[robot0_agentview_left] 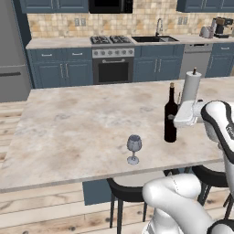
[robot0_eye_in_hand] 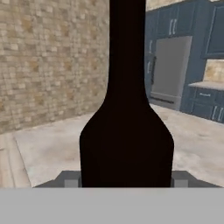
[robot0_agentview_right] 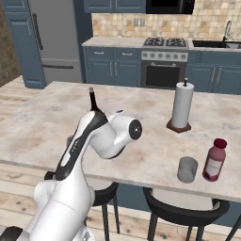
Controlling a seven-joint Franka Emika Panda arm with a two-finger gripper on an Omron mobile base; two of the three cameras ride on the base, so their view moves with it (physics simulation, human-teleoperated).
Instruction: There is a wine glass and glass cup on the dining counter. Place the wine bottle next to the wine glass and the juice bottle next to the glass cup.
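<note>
Hand view: gripper (robot0_eye_in_hand: 126, 181) pinches wine bottle (robot0_eye_in_hand: 127, 131) at its upper body, bottle upright above dining counter (robot0_agentview_left: 73, 132), just beside wine glass (robot0_agentview_left: 134, 148). Juice bottle (robot0_agentview_right: 215, 160) label unreadable.

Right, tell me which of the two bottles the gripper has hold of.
The wine bottle: the tall, slim, nearly black one beside the wine glass. The gripper is shut on its body. The stout pinkish juice bottle stands free by the glass cup.
</note>
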